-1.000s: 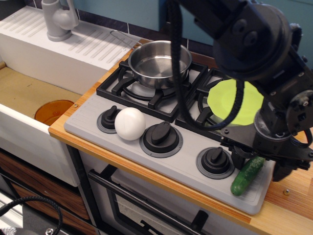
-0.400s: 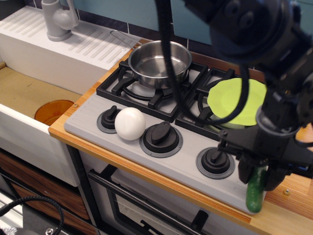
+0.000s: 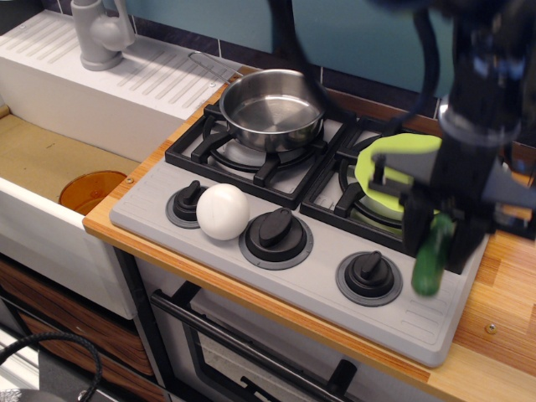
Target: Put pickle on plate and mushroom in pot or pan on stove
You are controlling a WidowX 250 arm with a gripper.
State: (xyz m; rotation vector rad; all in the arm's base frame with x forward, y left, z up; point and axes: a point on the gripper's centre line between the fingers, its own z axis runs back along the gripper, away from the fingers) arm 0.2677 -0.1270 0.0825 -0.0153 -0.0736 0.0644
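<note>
My gripper (image 3: 435,239) is shut on the dark green pickle (image 3: 430,260), which is held level above the stove's front right corner. The lime-green plate (image 3: 387,172) lies on the right burner just behind the gripper, partly hidden by it. The white mushroom (image 3: 223,212) rests on the grey stove (image 3: 318,285) between the left and middle knobs. The shiny steel pan (image 3: 272,107) stands empty on the left burner.
Three black knobs run along the stove front, the right one (image 3: 368,275) just left of the pickle. A sink (image 3: 50,159) with an orange disc (image 3: 90,191) lies to the left. A grey faucet (image 3: 100,33) stands at the back left. Wooden counter (image 3: 502,293) on the right.
The gripper closed on the pickle lying at the stove's front right corner, kept it level and lifted it up and back toward the plate.
</note>
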